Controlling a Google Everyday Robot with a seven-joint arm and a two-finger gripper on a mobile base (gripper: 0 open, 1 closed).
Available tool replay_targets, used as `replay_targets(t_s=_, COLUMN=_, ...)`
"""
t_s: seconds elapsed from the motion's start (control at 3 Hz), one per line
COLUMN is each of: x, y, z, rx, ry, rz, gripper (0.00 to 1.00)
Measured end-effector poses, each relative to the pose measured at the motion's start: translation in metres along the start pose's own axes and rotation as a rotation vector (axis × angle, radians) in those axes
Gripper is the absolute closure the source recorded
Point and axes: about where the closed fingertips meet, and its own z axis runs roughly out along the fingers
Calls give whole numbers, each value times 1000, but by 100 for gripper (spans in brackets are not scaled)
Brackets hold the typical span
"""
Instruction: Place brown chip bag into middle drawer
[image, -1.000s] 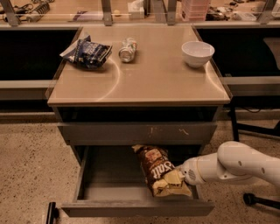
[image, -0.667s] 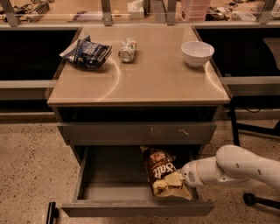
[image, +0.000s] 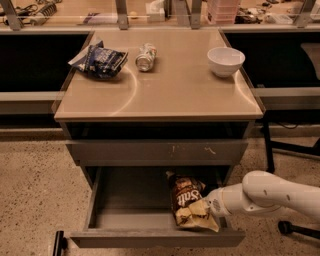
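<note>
The brown chip bag (image: 185, 197), dark brown with white "Salt" lettering, stands tilted inside the pulled-out middle drawer (image: 130, 239), towards its right side. Its crumpled yellow-tan bottom rests near the drawer's front rim. My gripper (image: 202, 209), at the end of the white arm coming in from the right, is shut on the bag's lower right part, just above the drawer's front right corner. The fingers are mostly hidden by the bag.
Above the open drawer is a closed grey drawer front with white scratch marks (image: 155, 150). On the tan counter top (image: 170, 95) lie a dark blue snack bag (image: 100, 61), a tipped can (image: 145, 56) and a white bowl (image: 225, 60). A chair base (image: 287, 227) stands on the floor at the right.
The bag's top has swung to the right, so it stands more upright in the drawer. My gripper has sunk slightly with it.
</note>
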Motion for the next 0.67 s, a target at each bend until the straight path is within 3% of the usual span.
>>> replay_targets(t_s=0.67, x=-3, y=-16, z=21, rx=28, ry=29, rz=16, gripper=100)
